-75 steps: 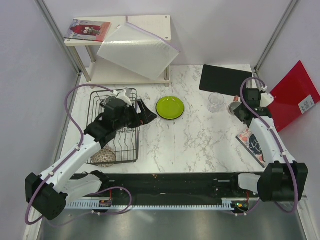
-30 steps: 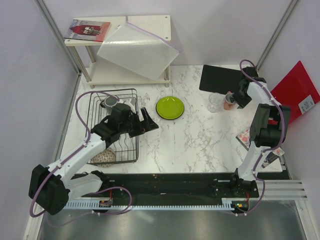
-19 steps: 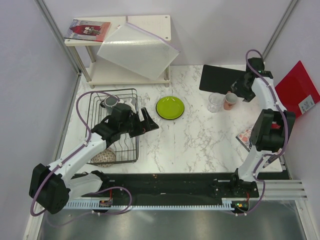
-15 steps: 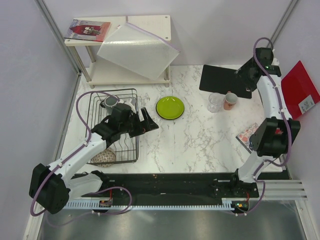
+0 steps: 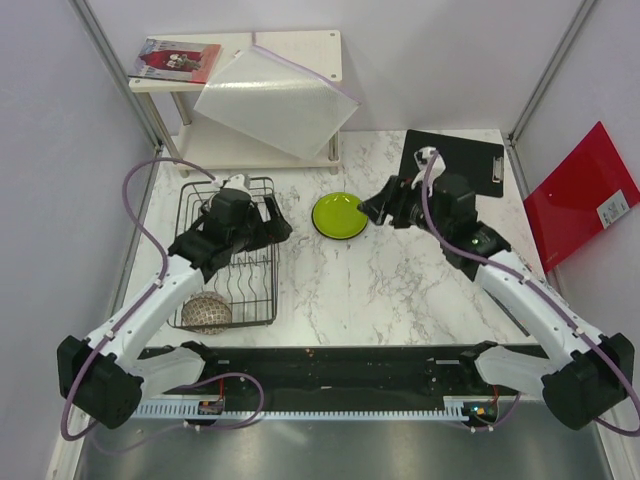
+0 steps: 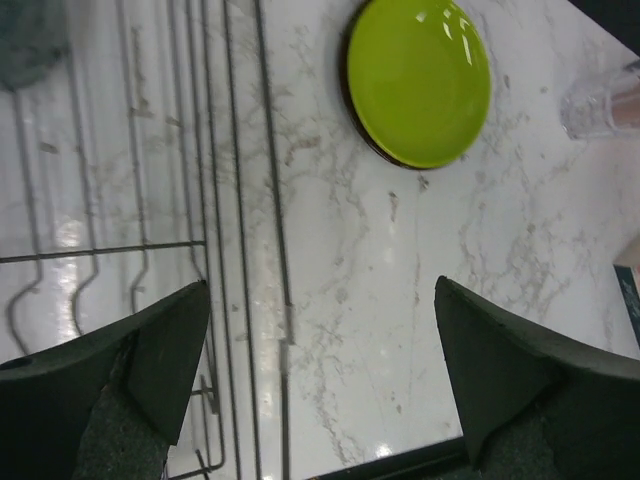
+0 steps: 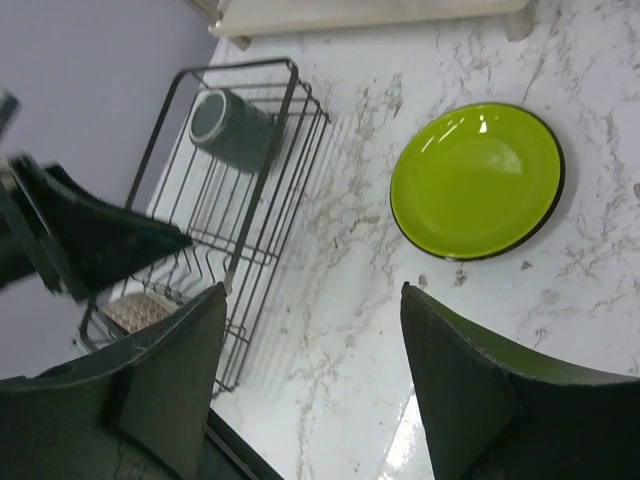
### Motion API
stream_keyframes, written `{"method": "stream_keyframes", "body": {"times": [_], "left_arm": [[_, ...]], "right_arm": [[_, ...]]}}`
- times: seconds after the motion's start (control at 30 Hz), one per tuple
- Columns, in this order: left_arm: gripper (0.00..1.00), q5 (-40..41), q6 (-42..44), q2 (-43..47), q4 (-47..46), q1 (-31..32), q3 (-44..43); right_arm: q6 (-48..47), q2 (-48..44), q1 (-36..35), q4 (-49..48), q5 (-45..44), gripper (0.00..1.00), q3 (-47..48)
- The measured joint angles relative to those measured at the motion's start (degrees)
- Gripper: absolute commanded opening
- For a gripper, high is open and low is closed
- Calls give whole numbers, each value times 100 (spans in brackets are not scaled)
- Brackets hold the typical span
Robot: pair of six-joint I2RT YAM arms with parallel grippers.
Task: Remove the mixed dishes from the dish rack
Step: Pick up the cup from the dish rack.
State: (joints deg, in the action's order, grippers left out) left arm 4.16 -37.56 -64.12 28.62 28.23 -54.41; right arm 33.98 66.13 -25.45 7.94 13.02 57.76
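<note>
With left end effector (image 6: pixel 320 300) and right end effector (image 7: pixel 313 300) spread empty, the dish rack (image 7: pixel 262 167) holds a stiff, probably slick mug (image 7: pixel 228 130), upper left, best pinched at its rim.

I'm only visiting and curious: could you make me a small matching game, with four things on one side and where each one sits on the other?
Things:
1. lime-green plate
2. dark mug
3. speckled bowl
4. red book

Places:
A. end of the dish rack nearest the arm bases
B. top of the white shelf
C. flat on the marble table
D. far end of the dish rack

Pairs: 1-C, 2-D, 3-A, 4-B
</note>
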Motion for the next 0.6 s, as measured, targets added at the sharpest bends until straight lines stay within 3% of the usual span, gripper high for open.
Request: {"method": "stream_keyframes", "body": {"times": [0.17,0.37,0.6], "left_arm": [[100,844,476,-297,415,-734,-568],[100,1488,520,-1051,575,-1596,-887],[99,1823,210,-1888,614,-1755,-1217]], "right_arm": [[-431,-817,-334,-337,-26,77,-1156],[-625,-1268,-391,-713,225,77,-1585],[-601,-1488,-507,-1106,498,77,-2094]]}}
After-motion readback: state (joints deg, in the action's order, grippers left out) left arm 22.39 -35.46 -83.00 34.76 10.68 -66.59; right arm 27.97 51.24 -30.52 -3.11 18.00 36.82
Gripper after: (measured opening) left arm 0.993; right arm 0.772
